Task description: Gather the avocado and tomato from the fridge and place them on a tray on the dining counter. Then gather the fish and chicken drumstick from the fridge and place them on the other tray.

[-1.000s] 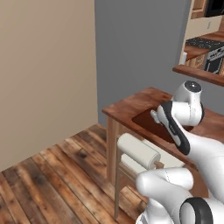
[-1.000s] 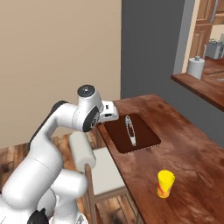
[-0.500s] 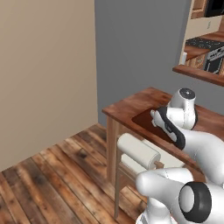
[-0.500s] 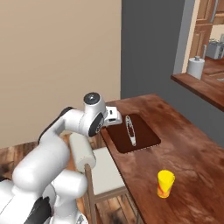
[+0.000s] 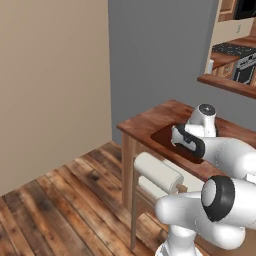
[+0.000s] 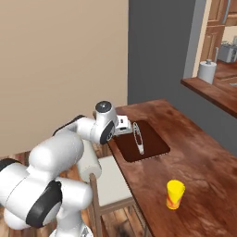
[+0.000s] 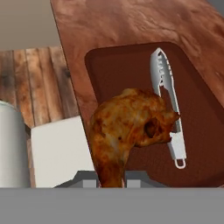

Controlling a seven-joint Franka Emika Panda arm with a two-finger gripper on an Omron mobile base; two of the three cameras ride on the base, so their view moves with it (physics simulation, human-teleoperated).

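The arm has folded lower and swung toward the counter's near edge since a second ago. In the hand view, left to right: a white-cushioned stool (image 7: 57, 153), the chicken drumstick (image 7: 129, 129) clamped in the gripper (image 7: 110, 181) over the brown tray (image 7: 109, 70), then the silvery tongs (image 7: 168, 98) lying on that tray atop the dining counter (image 7: 113, 22).

— How's the arm sitting?
— I see it folded low, elbow forward, the wrist reaching out level over the near edge of the desk (image 6: 194, 152).
— And the gripper (image 7: 111, 181)?
— From the hand camera I read the fingers as clamped tight on the chicken drumstick (image 7: 129, 131), which juts out ahead of them.
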